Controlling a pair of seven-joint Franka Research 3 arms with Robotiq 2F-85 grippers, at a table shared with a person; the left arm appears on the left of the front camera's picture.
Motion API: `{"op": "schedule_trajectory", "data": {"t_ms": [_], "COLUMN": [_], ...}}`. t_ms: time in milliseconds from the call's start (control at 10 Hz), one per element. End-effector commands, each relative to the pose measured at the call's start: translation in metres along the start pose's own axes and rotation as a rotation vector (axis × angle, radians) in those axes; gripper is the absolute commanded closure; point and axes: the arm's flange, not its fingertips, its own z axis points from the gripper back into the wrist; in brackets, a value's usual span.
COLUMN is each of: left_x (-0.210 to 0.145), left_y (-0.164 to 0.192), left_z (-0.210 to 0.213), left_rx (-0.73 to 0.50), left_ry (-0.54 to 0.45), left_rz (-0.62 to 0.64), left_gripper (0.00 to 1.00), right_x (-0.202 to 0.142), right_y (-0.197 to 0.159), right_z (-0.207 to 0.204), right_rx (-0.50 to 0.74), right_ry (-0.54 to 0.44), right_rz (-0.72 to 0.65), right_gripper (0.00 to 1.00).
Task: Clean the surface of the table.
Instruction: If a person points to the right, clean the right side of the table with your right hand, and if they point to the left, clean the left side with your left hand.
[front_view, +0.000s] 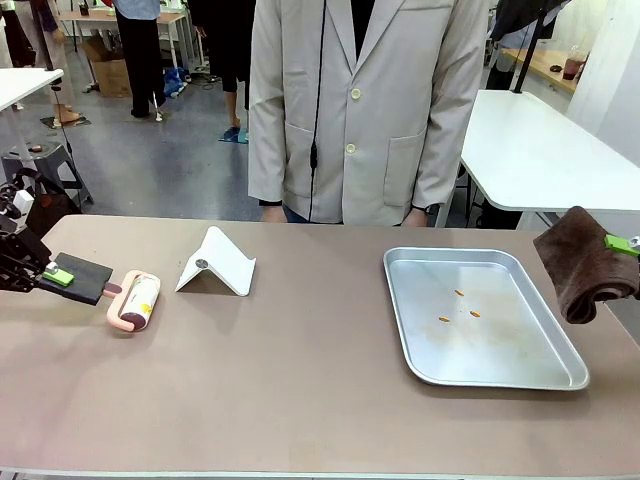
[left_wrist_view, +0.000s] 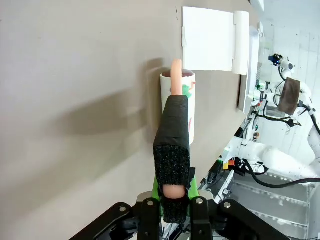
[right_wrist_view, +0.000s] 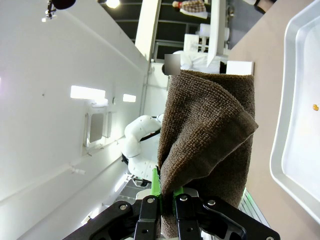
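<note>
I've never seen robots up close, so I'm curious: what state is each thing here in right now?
left gripper: shut on the lint roller's black handle.
lint roller: held level, roll low at the table.
right gripper: shut on the brown cloth.
brown cloth: folded, hanging in the air by the table's right edge.
steel tray: flat on the table, three orange bits inside.
white stand: standing on the table.

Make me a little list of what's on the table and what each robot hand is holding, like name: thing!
table: brownish top
left gripper: shut on the black handle of the lint roller
right gripper: shut on the brown cloth, at the table's right edge
white stand: folded, beside the lint roller
tray: shiny metal, with three orange bits inside
person: standing at the far side
</note>
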Motion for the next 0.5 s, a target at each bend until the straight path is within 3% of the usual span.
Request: {"op": "schedule_trajectory", "data": {"t_ms": [0, 400], "left_x": [-0.012, -0.04], "left_y": [-0.004, 0.0], "left_z": [0.022, 0.096], "left_rx": [-0.06, -0.243], "left_ry": [-0.05, -0.163], "left_rz": [-0.03, -0.069], "left_gripper": [0.79, 0.79], "right_x": [-0.001, -0.001], "right_y": [0.005, 0.005], "right_z": [-0.001, -0.001], "right_rx": [0.011, 0.011], "right_ry": [0.008, 0.008], "right_rz": [0.01, 0.01], "right_gripper": [1.0, 1.0]}}
